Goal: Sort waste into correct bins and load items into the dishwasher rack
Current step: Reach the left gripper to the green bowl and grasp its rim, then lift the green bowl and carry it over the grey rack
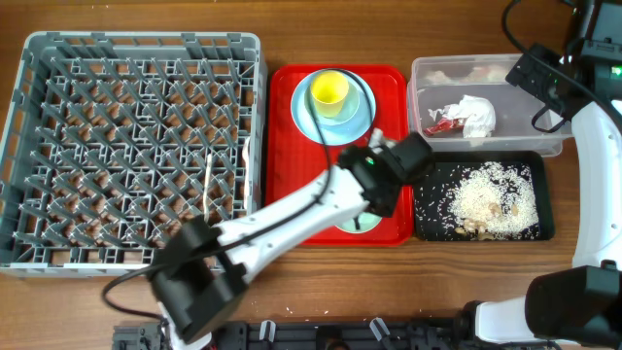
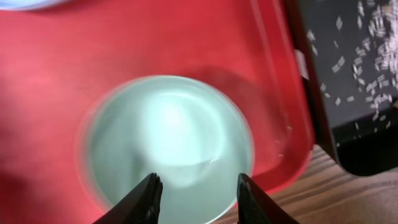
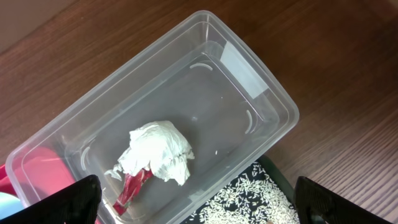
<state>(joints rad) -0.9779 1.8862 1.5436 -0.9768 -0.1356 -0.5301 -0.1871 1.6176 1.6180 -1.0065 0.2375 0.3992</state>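
A pale mint-green bowl sits upright and empty at the front of the red tray. My left gripper is open just above it, with both fingers over its near side; the overhead view shows this gripper above the bowl. A yellow cup stands on the pale blue plate. The clear tub holds a white napkin and a red wrapper. My right gripper is wide open and empty above the tub. Rice lies in the black tray.
The grey dishwasher rack fills the left side, with a white utensil lying among its pegs. The red tray lies between the rack and the bins. The black tray's corner is close to the right of the bowl.
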